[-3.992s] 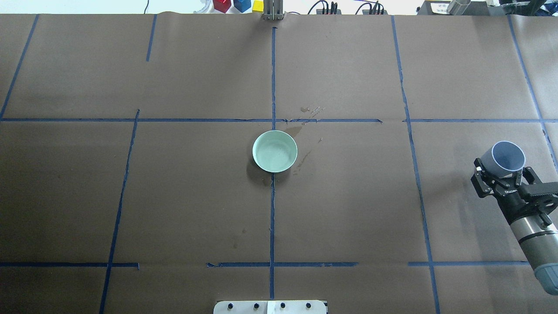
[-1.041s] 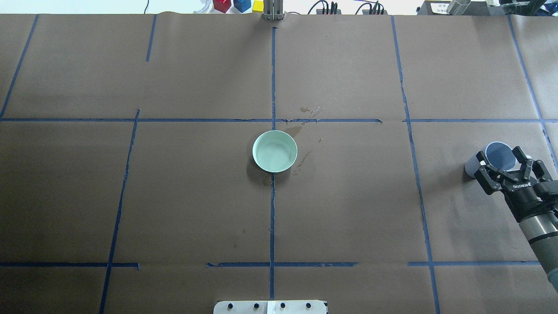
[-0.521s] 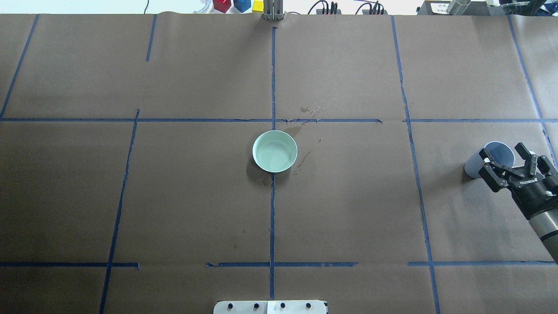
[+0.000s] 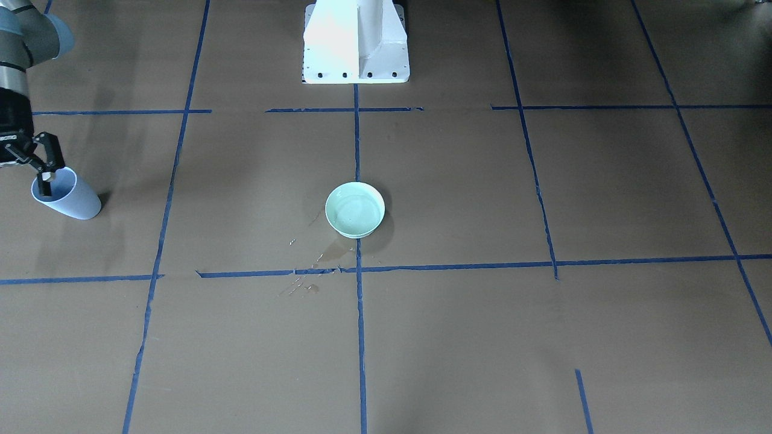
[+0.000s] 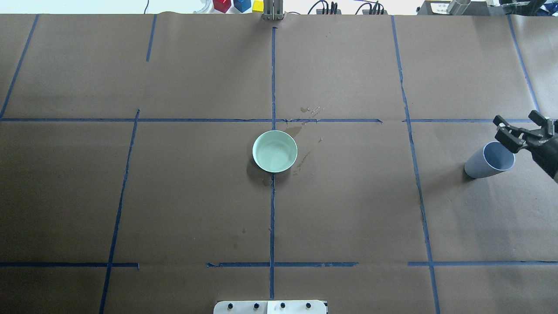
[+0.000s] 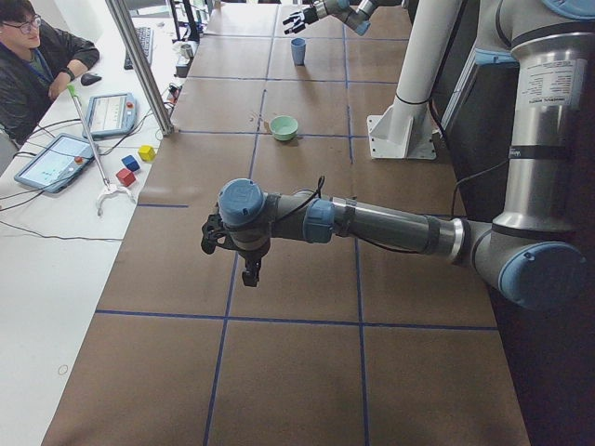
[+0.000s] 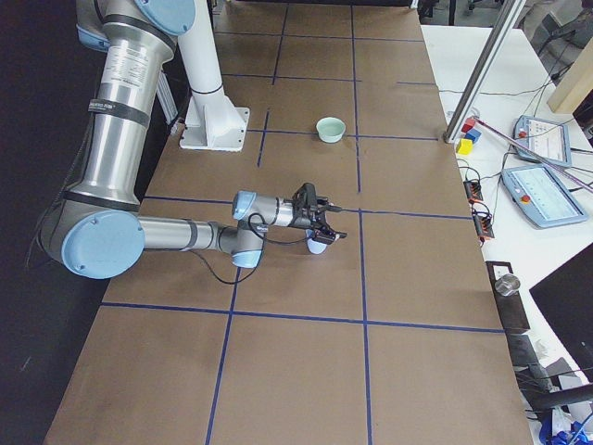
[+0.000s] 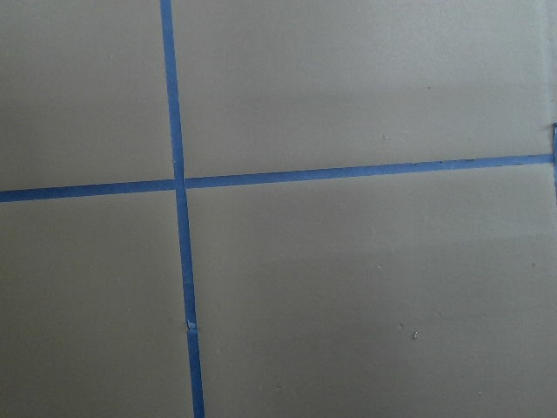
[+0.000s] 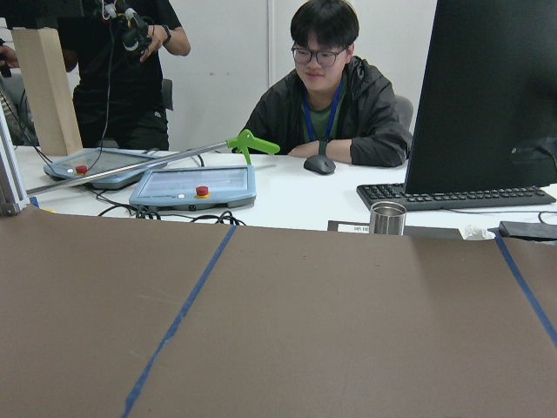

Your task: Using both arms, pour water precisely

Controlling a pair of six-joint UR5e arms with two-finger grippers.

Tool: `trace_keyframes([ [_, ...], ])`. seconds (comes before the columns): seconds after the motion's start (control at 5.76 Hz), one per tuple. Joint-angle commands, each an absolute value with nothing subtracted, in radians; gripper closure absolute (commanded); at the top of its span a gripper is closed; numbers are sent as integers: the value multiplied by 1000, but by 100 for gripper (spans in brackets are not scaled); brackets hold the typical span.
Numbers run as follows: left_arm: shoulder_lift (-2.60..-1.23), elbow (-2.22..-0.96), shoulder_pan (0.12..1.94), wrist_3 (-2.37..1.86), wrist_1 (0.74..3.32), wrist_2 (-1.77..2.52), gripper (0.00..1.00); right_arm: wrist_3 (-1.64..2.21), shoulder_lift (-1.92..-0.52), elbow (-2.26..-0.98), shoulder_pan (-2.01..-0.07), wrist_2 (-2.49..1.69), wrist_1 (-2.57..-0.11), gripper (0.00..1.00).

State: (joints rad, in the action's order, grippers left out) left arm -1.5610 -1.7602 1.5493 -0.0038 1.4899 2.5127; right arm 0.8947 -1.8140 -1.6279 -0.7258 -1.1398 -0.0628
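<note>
The table [image 5: 348,209], covered in brown paper and marked into squares with blue tape, appears in every view, with the white bolted pedestal [image 4: 356,39] at its robot edge. The left arm [image 6: 372,218] reaches out high over bare paper far from the other things, its wrist camera seeing only crossed tape lines. The left gripper [image 6: 244,260] points down, and I cannot tell how its jaws stand. The right arm [image 7: 185,234] stretches along the table toward its right end. A mint-green bowl [image 5: 253,152] sits at the centre on a tape crossing. The water [image 5: 279,155] lies in it as a faint sheen, and wet patches [image 5: 296,130] darken the paper just beside the bowl on its far right side. Well apart from the bowl, a pale-blue cup [image 5: 486,161] stands upright and alone. The right gripper [image 5: 517,122] hangs just over the cup's rim with its jaws spread wide, grasping nothing.
</note>
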Motion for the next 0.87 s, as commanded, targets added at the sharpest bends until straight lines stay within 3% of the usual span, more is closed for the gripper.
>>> trace_keyframes([
  [0.0,-1560,-1763,1549,-6,1491,2513,0,853,-1715,-1632,-1028,-1579,-267,0],
  [0.35,-1565,-1778,1548,-20,1491,2507,0,586,-1671,-1631,-1275,-1932,-520,0],
  [0.69,-1565,-1827,1545,-58,1494,2493,0,349,-1675,-1634,-1369,-2093,-810,0],
])
